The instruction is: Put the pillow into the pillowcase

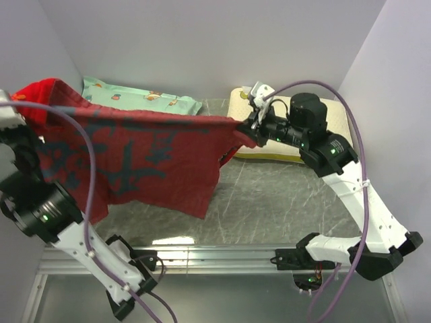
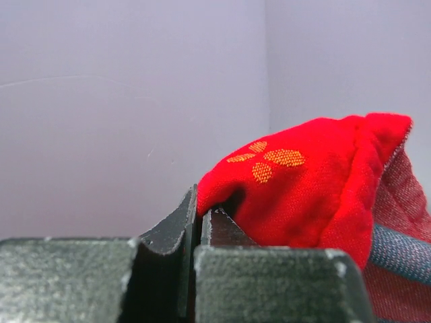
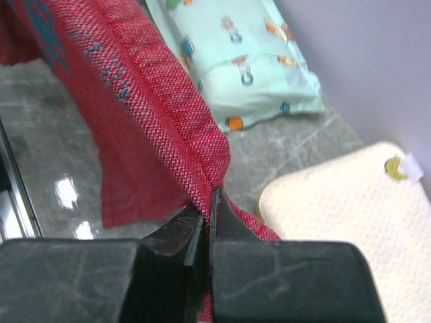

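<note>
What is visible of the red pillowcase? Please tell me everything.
The pillowcase is a big red cloth of coarse woven fabric, its dull face with grey-blue blotches turned to the top camera; a brighter red corner carries small orange marks. It hangs lifted and stretched between the left tool and the right tool, both shut on its upper edge, the rest drooping toward the grey table. Whether its lowest corner touches the table I cannot tell.

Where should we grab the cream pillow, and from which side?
Probably the left end of the pillow, coming in low over the table: it lies flat in the back-right corner, walls close behind and beside, so that rounded end is the free one.
</note>
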